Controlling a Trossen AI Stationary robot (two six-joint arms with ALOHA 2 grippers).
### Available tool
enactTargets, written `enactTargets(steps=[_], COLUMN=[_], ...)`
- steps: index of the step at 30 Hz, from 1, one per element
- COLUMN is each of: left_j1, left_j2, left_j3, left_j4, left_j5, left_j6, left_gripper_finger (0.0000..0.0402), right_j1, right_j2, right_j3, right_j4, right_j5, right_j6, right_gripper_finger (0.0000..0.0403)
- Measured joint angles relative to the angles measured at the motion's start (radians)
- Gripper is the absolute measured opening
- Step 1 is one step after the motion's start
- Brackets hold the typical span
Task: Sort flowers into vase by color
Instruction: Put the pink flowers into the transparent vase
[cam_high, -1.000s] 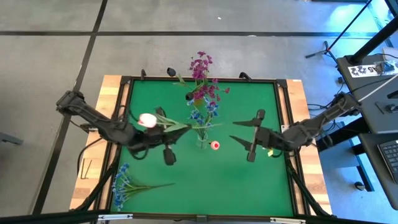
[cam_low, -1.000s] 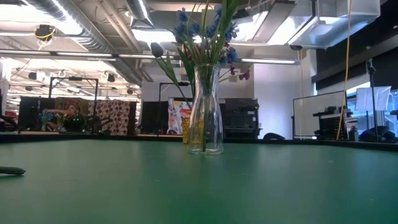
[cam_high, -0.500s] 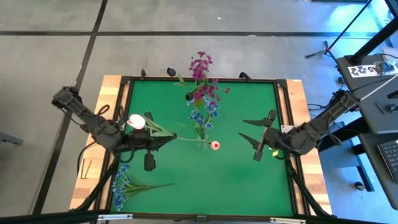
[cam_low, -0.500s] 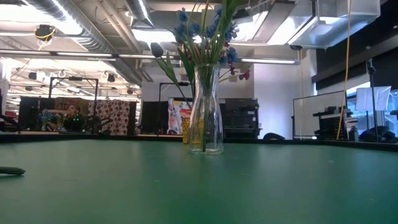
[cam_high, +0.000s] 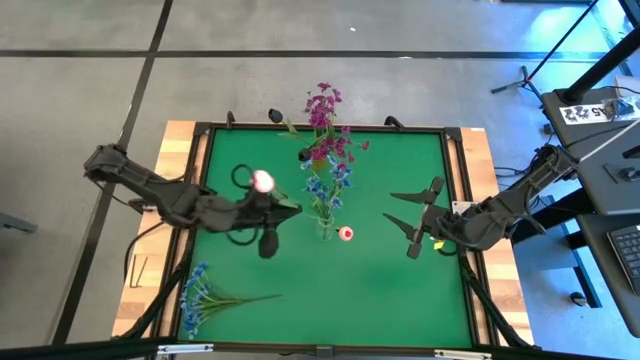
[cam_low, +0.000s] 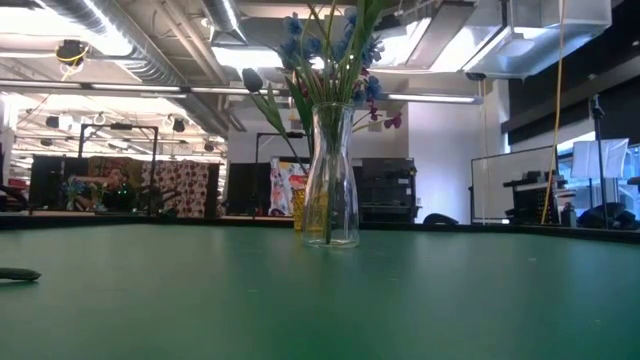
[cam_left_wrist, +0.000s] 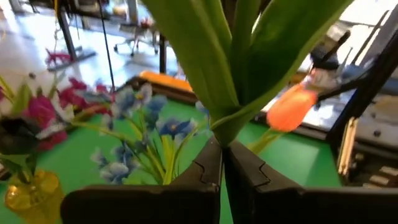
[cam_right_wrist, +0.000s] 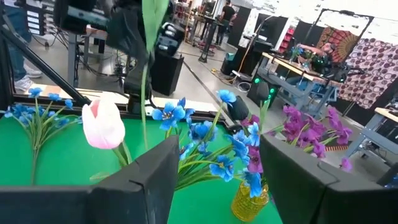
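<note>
My left gripper (cam_high: 292, 210) is shut on a white-pink tulip (cam_high: 262, 180), just left of the clear vase (cam_high: 325, 230). That vase holds blue sprays (cam_high: 327, 185) and green stems. Purple sprays (cam_high: 325, 105) stand in a yellow vase (cam_left_wrist: 25, 193) farther back. A second tulip blossom (cam_high: 346, 234) stands just right of the clear vase; what its stem rests in is hidden. A blue spray (cam_high: 200, 295) lies flat on the green mat at the near left. My right gripper (cam_high: 390, 206) is open and in the air, right of the vases. My left gripper pinches the tulip's stem where the leaves spring from it (cam_left_wrist: 225, 134) between its two shut fingers. The fingers come nearly level from the table's left. The tulip is lifted clear and stands roughly upright: leaves and blossom above the fingers, bare stem (cam_right_wrist: 146, 68) hanging below.
A black frame (cam_high: 455, 135) edges the green mat, with wooden table strips outside it. Open mat lies in front of the vases and at the near right. Beyond the table, stands, desks and cables fill the room.
My left gripper first drew back toward the table's left edge, then came right again toward the clear vase and tipped. The tulip, which lay nearly level with its stem toward the vase, now stands up. My right gripper has shifted a little toward the right edge, still open.
</note>
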Motion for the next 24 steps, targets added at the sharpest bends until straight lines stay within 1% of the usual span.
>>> enactTargets(steps=[4, 11, 18, 24], left_j1=[0.053, 0.099, 0.122, 0.127], left_j2=[0.041, 0.075, 0.078, 0.095], left_j3=[0.0, 0.0, 0.0, 0.0], left_j4=[-0.024, -0.043, -0.109, -0.088], left_j5=[0.06, 0.106, 0.11, 0.111], left_j6=[-0.024, -0.039, -0.082, -0.082], left_gripper_finger=[0.0002, 0.0003, 0.0004, 0.0004], right_j1=[0.0, 0.0, 0.0, 0.0], right_j2=[0.0, 0.0, 0.0, 0.0], right_j3=[0.0, 0.0, 0.0, 0.0], right_j4=[-0.032, -0.083, -0.082, -0.081], right_j5=[0.0, 0.0, 0.0, 0.0], right_j6=[0.027, 0.078, 0.08, 0.08], right_gripper_finger=[0.0221, 0.0221, 0.0221, 0.0221])
